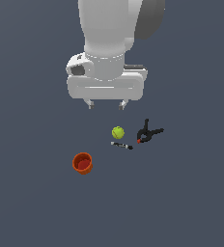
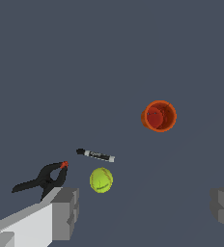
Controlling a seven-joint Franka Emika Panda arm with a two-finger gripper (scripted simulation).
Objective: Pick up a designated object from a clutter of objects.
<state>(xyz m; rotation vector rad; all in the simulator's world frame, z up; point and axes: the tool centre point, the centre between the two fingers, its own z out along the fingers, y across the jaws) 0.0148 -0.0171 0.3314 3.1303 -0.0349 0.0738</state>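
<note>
The ball (image 1: 118,132) sits on the dark floor (image 1: 191,202) near the middle of the exterior view, yellow-green with thin seams that show better in the wrist view (image 2: 101,180). It lies free, with nothing gripping it. Just beside it lies the marker (image 1: 121,145), thin and black-and-white, and on the exterior view's right is the black clamp (image 1: 148,132) with its red tip turned toward the ball; both are close, though neither appears to touch it. The cup (image 1: 83,163), red-orange and upright, stands well apart toward the exterior view's left. Above them hangs the gripper (image 1: 105,104), its fingers spread wide and empty, and in the wrist view the ball is seen off to one side of the gap, near one finger (image 2: 65,212) rather than centred. That offset looks like the main risk: a straight descent from here could bring that finger down on top of the ball or nudge it, and a round ball would likely roll away. The crowding is the second risk, since a finger going down beside the ball could catch the marker or the clamp's tip, pushing them into the ball or pinching them along with it. A grip closed off-centre might also squeeze the ball out sideways.
</note>
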